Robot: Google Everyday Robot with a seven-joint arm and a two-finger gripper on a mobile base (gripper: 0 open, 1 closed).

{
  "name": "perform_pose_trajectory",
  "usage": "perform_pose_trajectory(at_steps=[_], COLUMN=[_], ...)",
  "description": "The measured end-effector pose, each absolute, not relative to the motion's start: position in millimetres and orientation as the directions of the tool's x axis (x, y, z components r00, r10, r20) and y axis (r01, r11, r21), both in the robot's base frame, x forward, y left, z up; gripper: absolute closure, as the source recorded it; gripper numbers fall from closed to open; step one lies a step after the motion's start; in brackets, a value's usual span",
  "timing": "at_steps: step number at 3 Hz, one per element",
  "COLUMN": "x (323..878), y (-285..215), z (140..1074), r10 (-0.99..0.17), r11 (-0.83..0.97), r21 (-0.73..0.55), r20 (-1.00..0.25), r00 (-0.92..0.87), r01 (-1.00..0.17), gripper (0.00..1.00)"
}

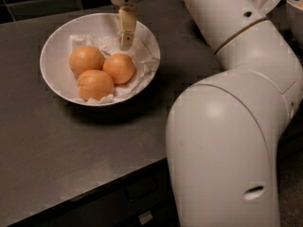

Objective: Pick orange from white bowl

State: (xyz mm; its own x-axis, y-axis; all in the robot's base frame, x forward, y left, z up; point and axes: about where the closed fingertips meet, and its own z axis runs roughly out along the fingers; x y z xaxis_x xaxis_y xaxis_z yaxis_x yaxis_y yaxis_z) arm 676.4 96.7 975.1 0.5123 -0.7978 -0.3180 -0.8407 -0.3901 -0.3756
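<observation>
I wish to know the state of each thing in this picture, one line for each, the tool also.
orange: lying in the bowl against the other two, not gripped.
left paler orange: lying in the bowl.
front paler orange: lying in the bowl.
white bowl: upright on the counter, lined with crumpled paper.
tool: above the bowl's far side, just behind the orange, seemingly apart from it.
</observation>
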Motion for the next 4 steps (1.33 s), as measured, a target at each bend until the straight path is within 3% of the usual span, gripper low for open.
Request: perform_pose_trajectory(at_steps=[3, 4], x=[655, 642], y=[107, 104], z=[963, 960], r10=[-0.802, -0.812], r11=[-0.371, -0.357], r21=[-0.324, -0.298], r20=[-0.361, -0.370], r00=[0.476, 0.451], r01=[-0.870, -0.886], gripper=[0.00, 0.11])
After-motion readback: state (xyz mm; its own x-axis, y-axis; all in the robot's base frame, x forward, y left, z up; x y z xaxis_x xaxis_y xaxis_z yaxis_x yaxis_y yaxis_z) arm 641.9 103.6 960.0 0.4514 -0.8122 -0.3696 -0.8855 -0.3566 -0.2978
